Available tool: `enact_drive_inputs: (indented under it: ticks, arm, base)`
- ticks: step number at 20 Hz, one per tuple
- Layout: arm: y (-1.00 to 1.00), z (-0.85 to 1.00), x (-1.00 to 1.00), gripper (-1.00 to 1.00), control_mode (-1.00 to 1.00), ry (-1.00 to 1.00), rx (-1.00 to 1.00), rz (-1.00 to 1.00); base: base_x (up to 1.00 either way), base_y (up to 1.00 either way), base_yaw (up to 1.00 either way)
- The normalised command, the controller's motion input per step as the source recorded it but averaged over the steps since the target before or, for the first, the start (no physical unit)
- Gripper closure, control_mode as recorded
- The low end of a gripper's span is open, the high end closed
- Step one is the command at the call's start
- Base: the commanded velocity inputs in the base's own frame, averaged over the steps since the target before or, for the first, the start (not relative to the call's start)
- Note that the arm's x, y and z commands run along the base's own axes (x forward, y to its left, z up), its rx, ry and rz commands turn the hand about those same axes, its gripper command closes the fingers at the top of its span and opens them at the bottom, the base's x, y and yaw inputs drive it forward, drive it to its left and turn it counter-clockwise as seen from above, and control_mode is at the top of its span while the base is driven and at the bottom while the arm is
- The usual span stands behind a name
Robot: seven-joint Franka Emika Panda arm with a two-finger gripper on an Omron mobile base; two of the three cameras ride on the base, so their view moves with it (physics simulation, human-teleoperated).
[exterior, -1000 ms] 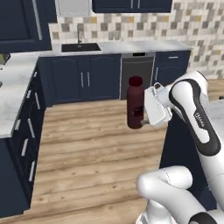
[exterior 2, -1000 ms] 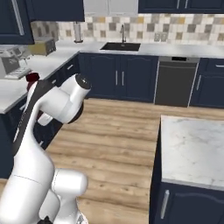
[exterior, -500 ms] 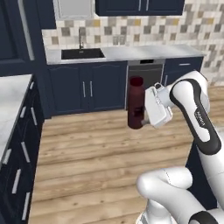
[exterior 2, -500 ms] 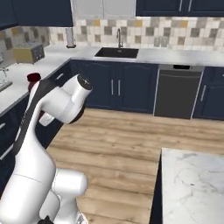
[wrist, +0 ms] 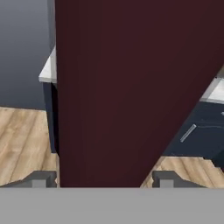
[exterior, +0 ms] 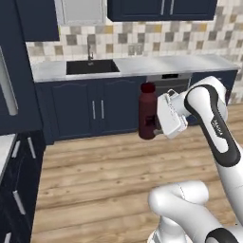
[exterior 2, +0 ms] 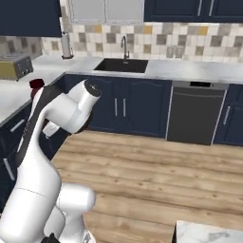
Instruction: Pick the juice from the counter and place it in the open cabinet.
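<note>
Base has driven forward since a second ago: sink wall now nearer, scene shifted, arm pose unchanged. Gripper clamped on the juice, bottle upright, carried mid-air over the wood floor. Beyond: dishwasher, black sink, tiled wall.

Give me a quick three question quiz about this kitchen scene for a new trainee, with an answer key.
1. True or false: the hand holds the juice upright, above the wooden floor.
2. What colour is the juice's cap?
3. The black sink is set in: A) the grey counter along the tiled wall, B) the floor, C) an upper cabinet.

Key: 1 true; 2 red; 3 A.
</note>
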Motion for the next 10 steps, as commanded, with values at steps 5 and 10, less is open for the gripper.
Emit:
enact_drive_inputs:
  ticks: [5, 10]
  arm:
    - [0.0, 0.0, 0.0, 1.0, 1.0, 0.0, 0.0, 0.0]
    - [0.0, 0.0, 0.0, 1.0, 1.0, 0.0, 0.0, 0.0]
  base:
    - [0.84, -0.18, 0.05]
    - [0.62, 0.0, 0.13]
